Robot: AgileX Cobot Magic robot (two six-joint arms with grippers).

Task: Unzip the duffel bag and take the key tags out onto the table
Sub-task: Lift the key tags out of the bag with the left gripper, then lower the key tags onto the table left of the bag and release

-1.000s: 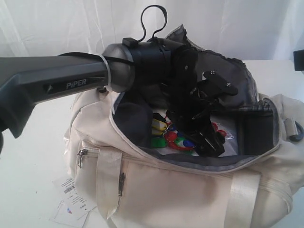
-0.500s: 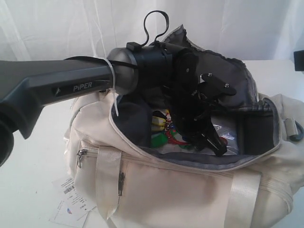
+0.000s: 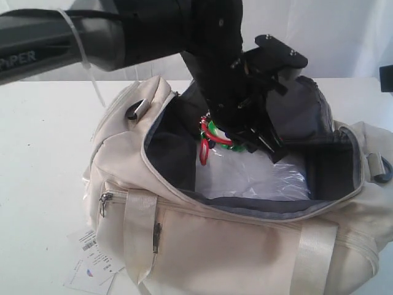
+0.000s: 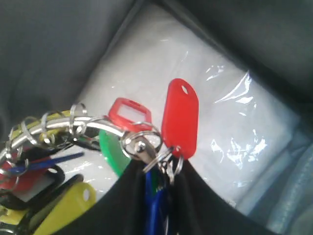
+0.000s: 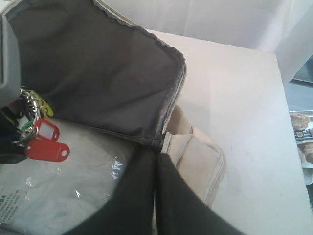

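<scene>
The cream duffel bag (image 3: 233, 246) lies unzipped on the white table (image 3: 43, 135), its dark grey lining showing. My left gripper (image 3: 242, 136) hangs over the opening, shut on the key tags (image 3: 212, 133). In the left wrist view the bunch (image 4: 178, 120) dangles from the black fingers, with red, green, yellow and blue tags on metal rings, clear of the bag's floor. My right gripper (image 5: 157, 152) is shut at the corner of the raised grey flap (image 5: 98, 73), pinching its edge. The exterior view hides that gripper. The tags (image 5: 44, 139) also show in the right wrist view.
A clear plastic packet (image 3: 258, 178) of white material lies on the bag's floor under the tags. A white paper hang tag (image 3: 92, 264) lies on the table by the bag's front left corner. A small teddy bear (image 5: 301, 132) sits beyond the table edge.
My left arm has risen, lifting the key tags off the plastic packet to the level of the bag's opening. The flap and bag have stayed put.
</scene>
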